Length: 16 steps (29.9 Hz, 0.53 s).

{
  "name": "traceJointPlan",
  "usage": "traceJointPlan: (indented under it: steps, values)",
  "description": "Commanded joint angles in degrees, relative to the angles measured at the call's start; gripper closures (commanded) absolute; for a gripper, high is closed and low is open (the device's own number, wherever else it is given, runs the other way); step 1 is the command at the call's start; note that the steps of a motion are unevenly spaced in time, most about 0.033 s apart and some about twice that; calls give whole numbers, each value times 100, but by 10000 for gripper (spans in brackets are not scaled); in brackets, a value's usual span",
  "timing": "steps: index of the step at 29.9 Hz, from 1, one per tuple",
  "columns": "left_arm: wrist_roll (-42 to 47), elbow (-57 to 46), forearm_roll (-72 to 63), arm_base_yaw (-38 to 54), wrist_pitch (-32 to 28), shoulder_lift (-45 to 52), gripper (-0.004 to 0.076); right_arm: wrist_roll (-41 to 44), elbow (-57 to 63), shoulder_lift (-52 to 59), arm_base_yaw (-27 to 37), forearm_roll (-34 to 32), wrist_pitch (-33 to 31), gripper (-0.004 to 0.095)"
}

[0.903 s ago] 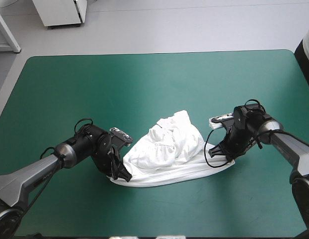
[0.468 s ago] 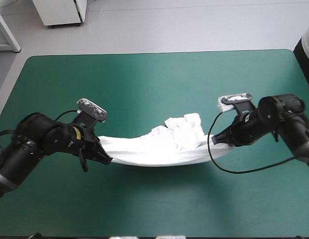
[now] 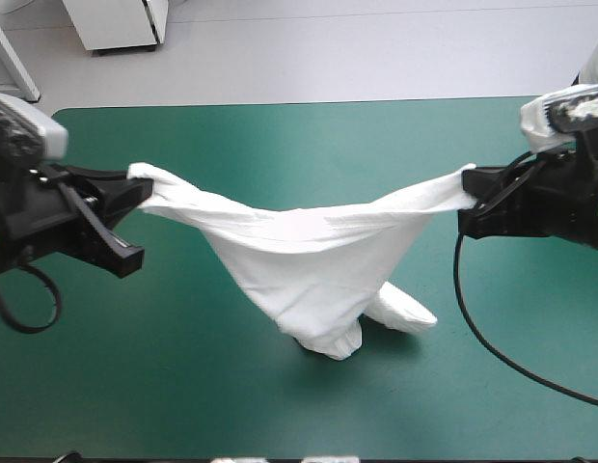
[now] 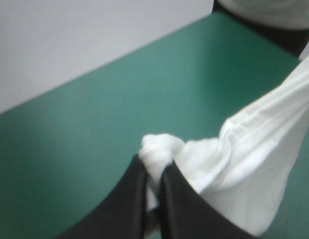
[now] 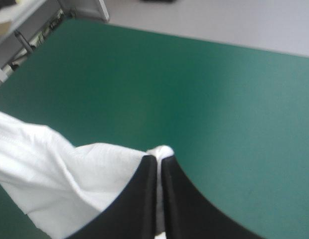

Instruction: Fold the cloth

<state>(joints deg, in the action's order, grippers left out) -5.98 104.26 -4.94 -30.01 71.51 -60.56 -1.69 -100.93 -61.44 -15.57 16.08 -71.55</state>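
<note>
Left wrist view first: the left gripper (image 4: 153,172) is pinched nearly closed on a bunched white corner of the T-shirt (image 4: 244,164), with fabric poking out past the tips. Right wrist view, same story: the right gripper (image 5: 158,162) is clamped tight on its own corner. From above, both are raised and well apart. The shirt hangs between them as a sagging sheet, and its lowest part looks to be touching the teal-green cover (image 3: 280,135) near the middle. I'd call this the lift-and-spread step, before any real folding. The next move probably needs both arms working together to lay it down flat without bunching. I can't see anything else on the cover to snag on. The dragging bottom is the only hassle.
</note>
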Motion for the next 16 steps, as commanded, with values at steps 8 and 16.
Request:
traceJointPlan:
  steps: [8,16]
  values:
    - [-376,1871,-912,-4,-752,87,734,-122,-1969,70,1,370,935,921]
    - [-992,2265,-1191,-4,-2453,87,734,-347,-2757,70,1,521,2188,921]
